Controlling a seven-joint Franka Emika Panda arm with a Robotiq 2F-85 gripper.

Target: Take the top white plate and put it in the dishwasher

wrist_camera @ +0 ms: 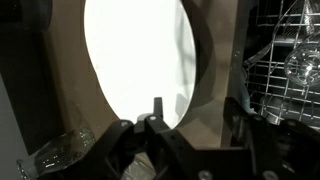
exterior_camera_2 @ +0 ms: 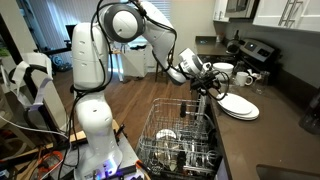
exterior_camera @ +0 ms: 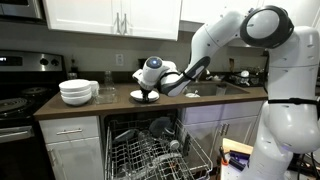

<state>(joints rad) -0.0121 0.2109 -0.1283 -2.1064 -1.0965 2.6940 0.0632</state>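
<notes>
- A stack of deep white bowls point(exterior_camera: 76, 92) stands on the brown counter point(exterior_camera: 60, 110).
- A clear glass container point(exterior_camera: 106, 94) sits just beside the bowls.
- A stove with a black cooktop point(exterior_camera: 14, 102) adjoins the counter's end nearest the bowls.
- White upper cabinets point(exterior_camera: 110, 15) hang above the counter, and a wall outlet point(exterior_camera: 122, 59) is on the backsplash below them.
- White cabinet drawers point(exterior_camera: 72, 135) sit under the counter, below the bowls.
- A brown wood floor point(exterior_camera_2: 130, 100) shows in an exterior view.
- A clear glass item point(wrist_camera: 55, 150), blurred, shows at the wrist view's lower left.
</notes>
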